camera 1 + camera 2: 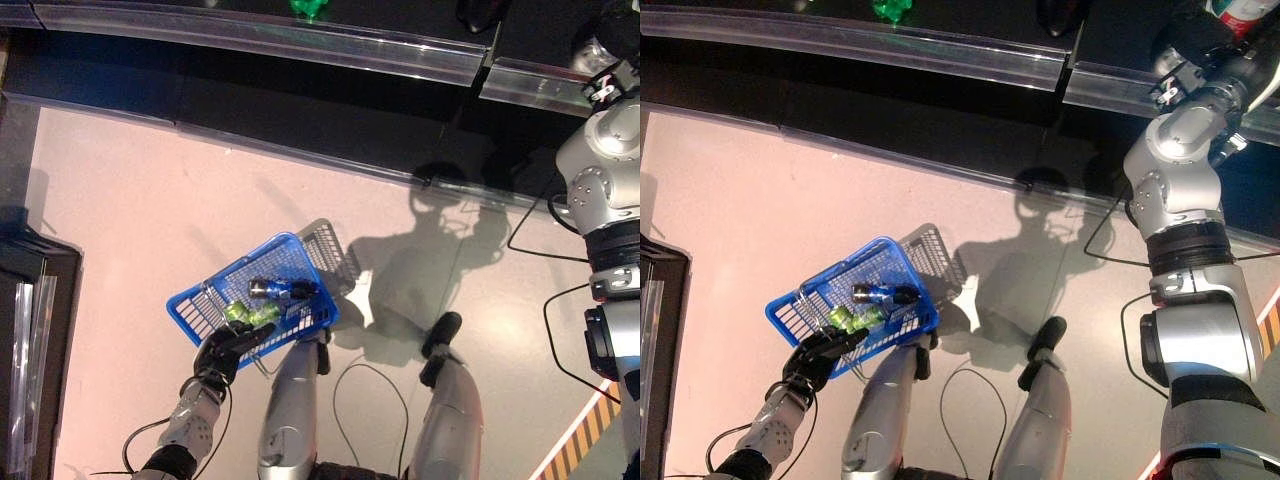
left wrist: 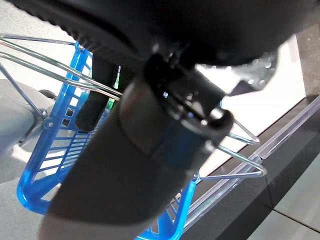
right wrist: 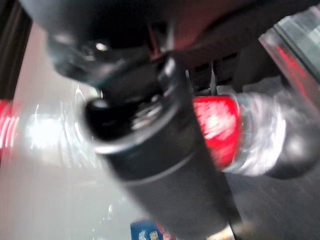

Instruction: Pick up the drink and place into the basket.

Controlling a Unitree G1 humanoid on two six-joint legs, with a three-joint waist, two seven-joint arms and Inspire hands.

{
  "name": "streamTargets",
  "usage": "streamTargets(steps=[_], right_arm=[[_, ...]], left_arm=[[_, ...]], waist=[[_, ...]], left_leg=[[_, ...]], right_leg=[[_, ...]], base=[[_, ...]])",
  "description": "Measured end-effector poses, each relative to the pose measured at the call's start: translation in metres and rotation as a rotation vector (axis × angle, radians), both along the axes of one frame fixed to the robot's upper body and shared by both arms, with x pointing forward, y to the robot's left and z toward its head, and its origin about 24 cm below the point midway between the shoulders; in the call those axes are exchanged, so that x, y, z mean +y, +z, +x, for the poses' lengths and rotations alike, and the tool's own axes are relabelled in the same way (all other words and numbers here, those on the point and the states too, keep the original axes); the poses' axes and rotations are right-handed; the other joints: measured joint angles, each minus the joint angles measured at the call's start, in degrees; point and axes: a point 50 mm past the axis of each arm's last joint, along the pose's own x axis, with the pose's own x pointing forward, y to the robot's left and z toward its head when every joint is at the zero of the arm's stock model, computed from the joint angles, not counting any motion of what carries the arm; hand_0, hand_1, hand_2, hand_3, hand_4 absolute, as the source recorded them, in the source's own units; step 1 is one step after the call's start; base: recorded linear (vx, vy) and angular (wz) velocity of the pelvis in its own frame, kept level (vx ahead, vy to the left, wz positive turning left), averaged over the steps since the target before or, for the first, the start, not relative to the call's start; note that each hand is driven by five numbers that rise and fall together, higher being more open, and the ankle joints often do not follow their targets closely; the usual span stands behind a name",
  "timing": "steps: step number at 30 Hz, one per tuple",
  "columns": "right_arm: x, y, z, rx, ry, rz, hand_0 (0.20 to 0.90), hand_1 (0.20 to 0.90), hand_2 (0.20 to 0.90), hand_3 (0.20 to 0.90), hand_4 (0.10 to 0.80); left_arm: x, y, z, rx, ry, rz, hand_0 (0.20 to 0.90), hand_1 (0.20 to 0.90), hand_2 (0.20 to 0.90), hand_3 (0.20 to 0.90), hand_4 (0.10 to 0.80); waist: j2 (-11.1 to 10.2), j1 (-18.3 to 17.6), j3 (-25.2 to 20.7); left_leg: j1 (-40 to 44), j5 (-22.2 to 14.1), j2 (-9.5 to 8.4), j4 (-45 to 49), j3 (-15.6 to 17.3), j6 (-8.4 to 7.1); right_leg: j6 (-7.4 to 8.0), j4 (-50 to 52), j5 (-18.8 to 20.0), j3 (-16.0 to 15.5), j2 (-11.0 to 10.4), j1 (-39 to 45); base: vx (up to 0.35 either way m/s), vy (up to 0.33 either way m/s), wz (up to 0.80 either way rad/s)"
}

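My left hand (image 1: pixel 228 350) is shut on the thin wire handles (image 2: pixel 235 155) of the blue basket (image 1: pixel 200 300), which hangs low at my left above the floor. A dark blue drink (image 1: pixel 280 290) and a green drink (image 1: pixel 248 313) lie in the basket. My right arm reaches up to the shelf at the upper right, where my right hand (image 1: pixel 1188 52) is beside a drink with a red label (image 1: pixel 1238 14). In the right wrist view this clear, red-labelled drink (image 3: pixel 217 125) lies just past the hand (image 3: pixel 160 165). I cannot tell whether the hand grips it.
A long shelf with a shiny front rail (image 1: pixel 300 40) runs across the top, with a green item (image 1: pixel 308 8) on it. A dark cabinet (image 1: pixel 30 330) stands at the left. An orange-striped floor marking (image 1: pixel 580 430) lies at the lower right.
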Motion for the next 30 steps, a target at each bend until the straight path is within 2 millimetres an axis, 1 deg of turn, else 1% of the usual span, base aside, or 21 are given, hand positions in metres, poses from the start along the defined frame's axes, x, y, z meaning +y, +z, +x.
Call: streamTargets(steps=[5, 11, 20, 22, 24, 25, 27, 30], right_arm=[[0.000, 0.001, 0.000, -0.001, 0.001, 0.001, 0.300, 0.300, 0.300, 0.200, 0.100], [-0.005, -0.004, 0.003, 0.030, -0.003, 0.000, 0.300, 0.300, 0.300, 0.200, 0.100], [-0.004, -0.011, 0.008, 0.079, 0.064, -0.047, 0.300, 0.300, 0.300, 0.200, 0.100], [-0.005, -0.016, 0.008, 0.094, 0.074, -0.051, 0.300, 0.300, 0.300, 0.200, 0.100], [-0.007, -0.029, 0.005, 0.105, 0.095, -0.048, 0.300, 0.300, 0.300, 0.200, 0.100], [-0.005, -0.036, 0.002, 0.107, 0.115, -0.060, 0.300, 0.300, 0.300, 0.200, 0.100], [0.000, -0.044, -0.002, 0.106, 0.140, -0.079, 0.300, 0.300, 0.300, 0.200, 0.100], [0.007, -0.072, -0.017, 0.150, 0.210, -0.160, 0.300, 0.300, 0.300, 0.200, 0.100]], left_arm=[[-0.001, 0.001, 0.000, -0.003, -0.004, -0.002, 0.300, 0.300, 0.300, 0.200, 0.100], [-0.001, -0.001, -0.001, 0.001, -0.011, -0.004, 0.300, 0.300, 0.300, 0.200, 0.100], [-0.003, -0.004, -0.003, 0.010, -0.027, -0.011, 0.300, 0.300, 0.300, 0.200, 0.100], [-0.002, -0.004, -0.003, 0.013, -0.026, -0.011, 0.300, 0.300, 0.300, 0.200, 0.100], [-0.002, -0.006, -0.006, 0.019, -0.021, -0.012, 0.300, 0.300, 0.300, 0.200, 0.100], [-0.001, -0.007, -0.008, 0.026, -0.010, -0.024, 0.300, 0.300, 0.300, 0.200, 0.100], [0.000, -0.009, -0.010, 0.028, 0.009, -0.045, 0.300, 0.300, 0.300, 0.200, 0.100], [0.000, -0.015, -0.019, 0.030, 0.087, -0.121, 0.300, 0.300, 0.300, 0.200, 0.100]], waist=[[0.0, 0.1, 0.0], [0.0, 0.1, 0.0], [0.0, -0.4, 0.0], [0.0, -0.6, 0.0], [0.0, -1.1, 0.0], [0.0, -1.5, 0.0], [0.0, -1.8, 0.0], [-0.1, -3.0, 0.0]], left_leg=[[0.1, 0.1, -0.12, -0.4, -0.2, -0.05], [0.8, 0.3, -0.37, -0.6, -0.4, 0.09], [2.6, 0.3, -0.61, 0.8, -0.6, 0.26], [2.8, 0.4, -0.62, 1.3, -1.0, 0.36], [3.3, 0.5, -0.72, 1.7, -1.4, 0.47], [3.6, 0.4, -0.77, 2.1, -1.6, 0.54], [3.9, 0.2, -0.88, 2.2, -1.4, 0.90], [5.7, 0.0, -0.90, 2.3, -1.5, 1.09]], right_leg=[[0.09, -0.5, 0.1, 0.0, 0.1, 0.2], [0.14, -0.7, 0.4, -0.3, -0.1, 1.1], [-0.12, 1.0, 0.2, -0.5, -0.7, 3.1], [-0.20, 1.4, 0.2, -0.7, -0.9, 3.6], [-0.52, 1.9, -0.2, -1.4, -1.3, 4.7], [-0.38, 2.2, -0.1, -1.5, -1.5, 5.1], [-0.69, 2.2, -0.3, -1.3, -1.6, 5.2], [-0.55, 2.1, -0.5, -1.3, -1.6, 7.3]], base=[[-0.089, 0.001, 0.00], [-0.046, 0.010, 0.02], [-0.066, 0.020, 0.03], [-0.095, 0.027, 0.09], [-0.076, 0.033, 0.13], [-0.029, 0.043, 0.06], [-0.029, 0.046, -0.02], [-0.014, 0.045, 0.03]])
